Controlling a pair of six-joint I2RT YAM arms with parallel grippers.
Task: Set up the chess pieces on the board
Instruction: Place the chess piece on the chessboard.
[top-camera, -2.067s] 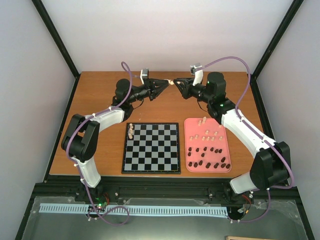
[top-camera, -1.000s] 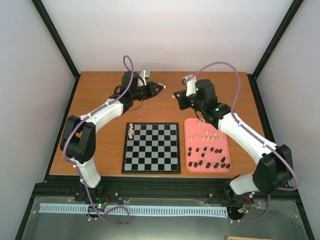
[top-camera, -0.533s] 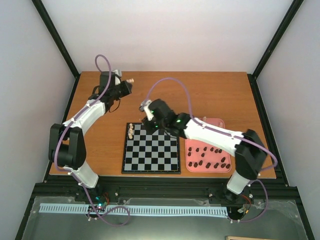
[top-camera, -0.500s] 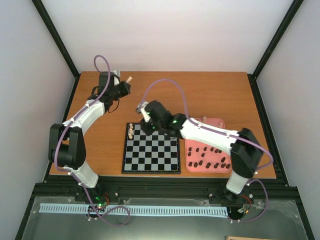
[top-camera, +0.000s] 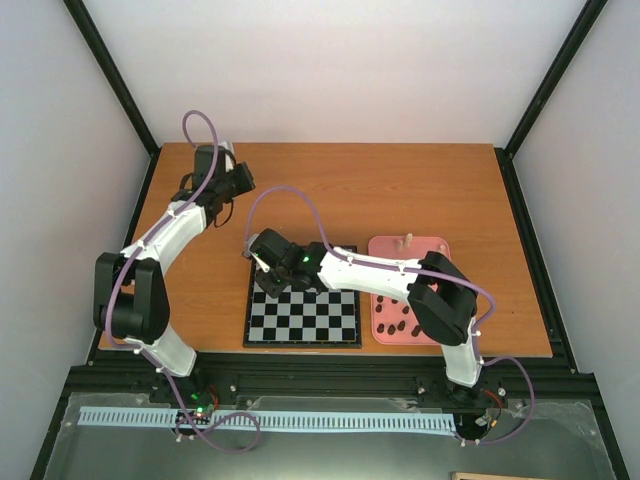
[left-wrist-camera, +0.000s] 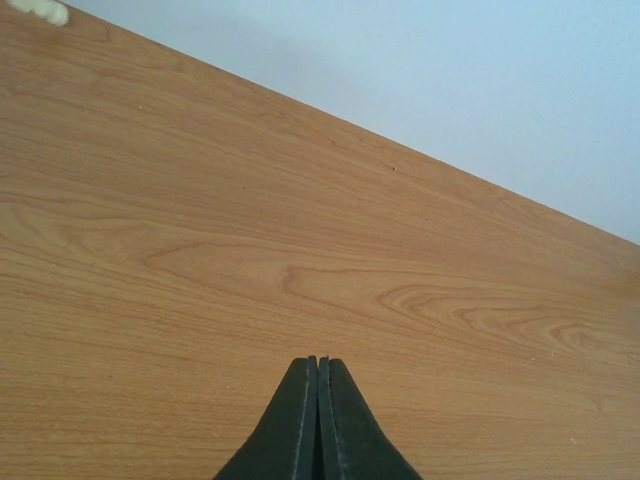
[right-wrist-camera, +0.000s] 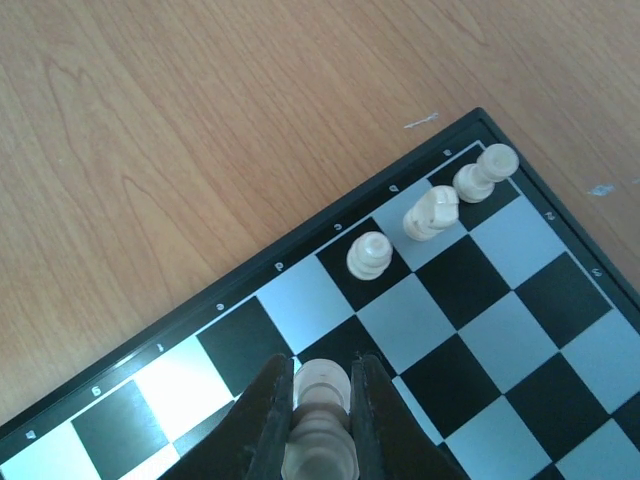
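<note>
Pink tray right of board: dark pieces at its near end, several cream pieces at far end. Right claw over board's far-left corner area, clamped on held cream piece, upright above squares. I count three standing cream pieces on board's edge row just beyond. Left claw past board's far-left corner, over wood surface. I read its fingers pressed together, nothing between.

pink tray partly hidden by right arm, board corner too; cream piece base cut off below
</note>
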